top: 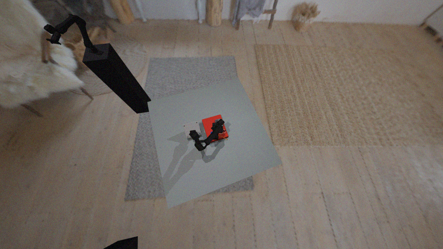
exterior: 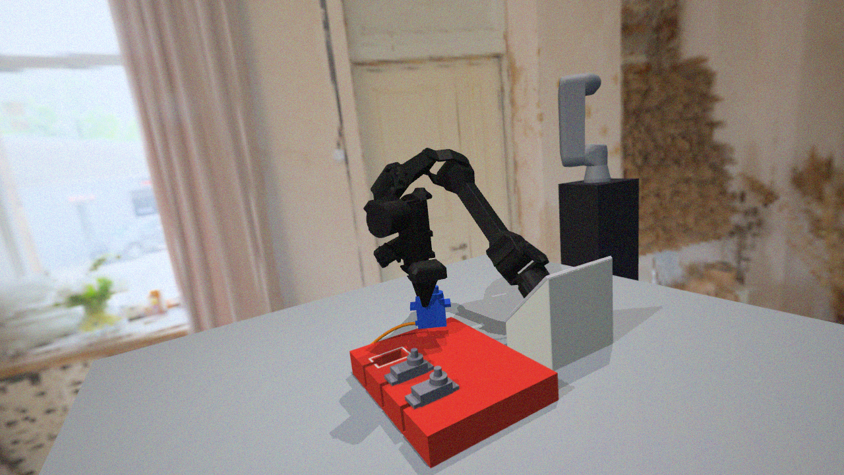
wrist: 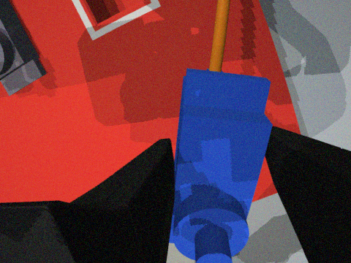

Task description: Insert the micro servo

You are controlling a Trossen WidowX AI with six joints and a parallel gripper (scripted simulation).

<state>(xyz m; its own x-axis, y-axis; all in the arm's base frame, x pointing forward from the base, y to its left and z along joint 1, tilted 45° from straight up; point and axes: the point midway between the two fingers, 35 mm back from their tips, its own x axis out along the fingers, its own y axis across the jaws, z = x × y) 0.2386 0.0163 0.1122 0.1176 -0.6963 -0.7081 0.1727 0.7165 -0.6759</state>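
Observation:
The blue micro servo [exterior: 430, 311] [wrist: 221, 151] is held upright just above the back part of the red deck [exterior: 483, 378] [wrist: 73, 142] [top: 208, 121], shaft up. Its orange cable [wrist: 221, 14] [exterior: 389, 330] trails off toward the deck's left edge. My black gripper [exterior: 427, 287] [wrist: 219, 185] comes down from above and is shut on the servo's upper body, one finger on each side. The empty pocket with the white outline [exterior: 388, 356] lies at the deck's left front corner, apart from the servo. In the top view the arm hides the servo.
Two grey servos [exterior: 409, 366] [exterior: 432, 386] sit in pockets beside the marked one. A grey upright panel [exterior: 566, 318] stands behind the deck, by the arm's base. A black pedestal [exterior: 599, 227] with a grey arm stands farther back.

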